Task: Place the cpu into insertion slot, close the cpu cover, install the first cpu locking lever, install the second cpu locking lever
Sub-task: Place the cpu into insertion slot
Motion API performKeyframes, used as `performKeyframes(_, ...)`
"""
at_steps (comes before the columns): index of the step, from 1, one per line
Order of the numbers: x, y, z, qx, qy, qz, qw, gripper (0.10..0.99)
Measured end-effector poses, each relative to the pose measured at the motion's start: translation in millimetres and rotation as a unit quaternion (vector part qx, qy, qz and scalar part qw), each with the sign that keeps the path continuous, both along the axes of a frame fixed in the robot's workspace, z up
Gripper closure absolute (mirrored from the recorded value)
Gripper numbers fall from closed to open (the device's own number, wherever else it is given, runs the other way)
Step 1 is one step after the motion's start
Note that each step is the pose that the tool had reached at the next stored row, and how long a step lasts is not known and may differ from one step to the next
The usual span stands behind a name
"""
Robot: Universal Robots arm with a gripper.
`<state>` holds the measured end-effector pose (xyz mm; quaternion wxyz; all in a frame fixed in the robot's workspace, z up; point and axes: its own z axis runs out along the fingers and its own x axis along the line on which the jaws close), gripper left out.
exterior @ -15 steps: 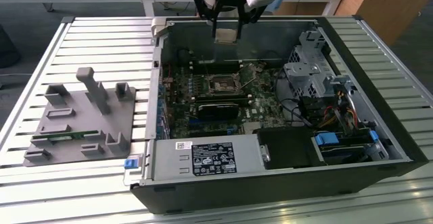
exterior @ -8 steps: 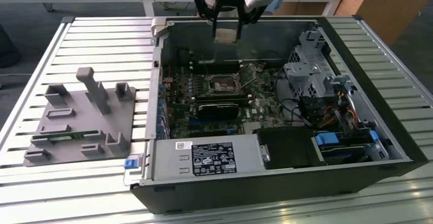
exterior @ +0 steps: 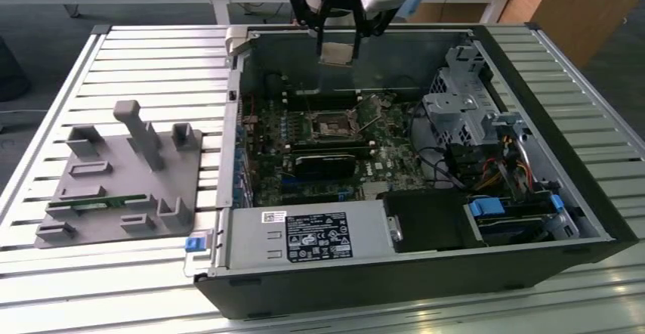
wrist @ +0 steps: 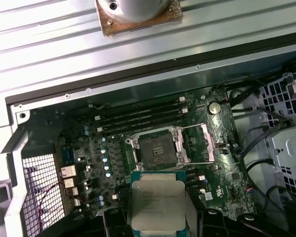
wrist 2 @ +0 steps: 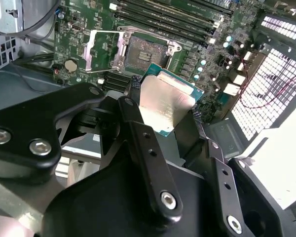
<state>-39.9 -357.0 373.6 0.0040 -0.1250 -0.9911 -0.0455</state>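
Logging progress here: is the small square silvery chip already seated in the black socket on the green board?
No, the gripper holds the small silvery-grey square cpu clear of the bare black insertion slot.

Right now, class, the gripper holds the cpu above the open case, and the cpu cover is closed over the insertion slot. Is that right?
No. The gripper holds the cpu above the open case, but the cpu cover is swung open beside the insertion slot, whose pin grid lies bare, as the first wrist view shows.
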Motion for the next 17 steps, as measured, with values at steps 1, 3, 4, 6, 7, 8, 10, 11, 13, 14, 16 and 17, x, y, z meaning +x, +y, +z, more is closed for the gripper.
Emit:
performKeyframes(1,0.0,0.0,0.0,0.0,0.0,-0.003,1.0,0.561)
performKeyframes(3,0.0,0.0,0.0,0.0,0.0,-0.008,1.0,0.561)
performKeyframes(4,0.0,0.0,0.0,0.0,0.0,-0.011,0.9999,0.561)
performKeyframes(6,0.0,0.0,-0.1,0.0,0.0,-0.016,0.9999,0.561)
performKeyframes(7,0.0,0.0,-0.1,0.0,0.0,-0.019,0.9998,0.561)
performKeyframes(8,0.0,0.0,-0.1,0.0,0.0,-0.021,0.9998,0.561)
performKeyframes(10,0.0,0.0,-0.2,-0.0001,0.0,-0.027,0.9996,0.561)
performKeyframes(11,0.0,0.0,-0.2,-0.0001,0.0,-0.03,0.9995,0.561)
performKeyframes(13,0.0,0.0,-0.2,-0.0001,0.0,-0.036,0.9993,0.561)
performKeyframes(14,0.0,0.0,-0.3,-0.0001,0.0,-0.039,0.9992,0.561)
performKeyframes(16,0.0,0.0,-0.3,0.0,0.0,-0.046,0.9989,0.561)
performKeyframes(17,0.0,0.0,-0.4,0.0,0.0,-0.05,0.9988,0.561)
